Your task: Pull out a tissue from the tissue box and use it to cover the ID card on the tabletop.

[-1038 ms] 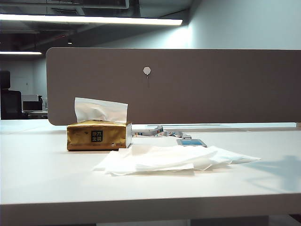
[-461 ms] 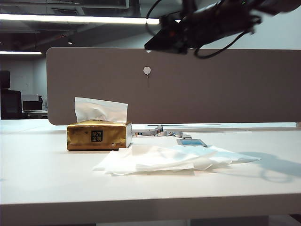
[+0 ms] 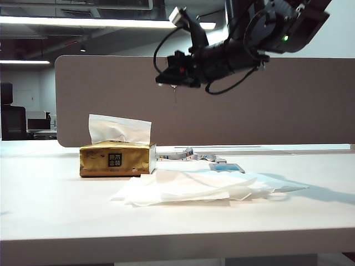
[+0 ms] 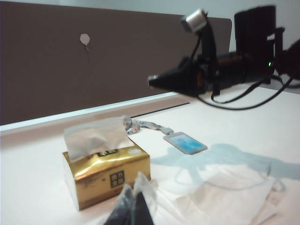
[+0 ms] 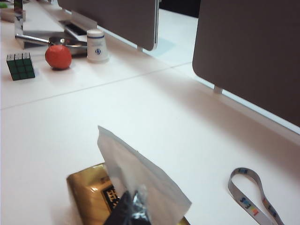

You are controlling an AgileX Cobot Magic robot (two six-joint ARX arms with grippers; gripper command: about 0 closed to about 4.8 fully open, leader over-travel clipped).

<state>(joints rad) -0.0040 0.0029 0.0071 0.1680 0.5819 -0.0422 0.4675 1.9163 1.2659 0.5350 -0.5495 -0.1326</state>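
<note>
Right gripper (image 3: 162, 77) upper centre of exterior view, jaws together, empty, high above box (image 3: 116, 159) at left-centre. Tissue (image 3: 120, 128) upright in box. Card (image 3: 226, 167) right of box, uncovered.

Left gripper (image 4: 133, 201) at bottom of left wrist view, fingers together, empty.

Risks: jaws not parted before descent crush tissue; light box lifts with pull; loose pile (image 3: 199, 185) near card snags.

An open-plan office. A wide white desk surface (image 3: 55, 210) runs up to a grey-brown fabric partition screen (image 3: 111, 100), with another partition (image 5: 117, 16) on the neighbouring desk. Long fluorescent ceiling strips (image 3: 83, 22) light the room, and a dark office chair (image 3: 11, 119) stands at a far workstation.
</note>
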